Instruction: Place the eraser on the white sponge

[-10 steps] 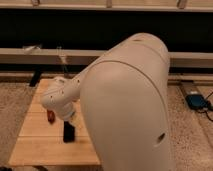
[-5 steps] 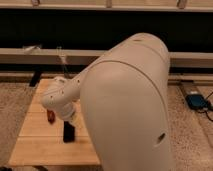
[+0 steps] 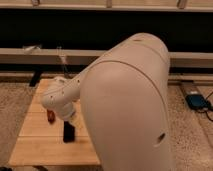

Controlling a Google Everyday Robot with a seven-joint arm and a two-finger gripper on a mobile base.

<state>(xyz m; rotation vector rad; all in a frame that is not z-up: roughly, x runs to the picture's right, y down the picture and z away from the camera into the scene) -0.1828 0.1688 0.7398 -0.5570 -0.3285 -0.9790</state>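
The eraser (image 3: 69, 132), a small black block, stands on the wooden table (image 3: 40, 145) near its front. Right above it hangs my gripper (image 3: 65, 119), at the end of the white wrist (image 3: 59, 97); its jaws stand open and I see nothing held. My own bulky white arm (image 3: 130, 105) fills the middle and right of the view and covers much of the table. The white sponge is hidden or out of view.
A dark red pod-shaped thing (image 3: 50, 115) lies just left of the gripper. A long shelf rail (image 3: 30, 56) runs along the wall behind the table. A blue device (image 3: 197, 102) with a cable lies on the speckled floor at the right.
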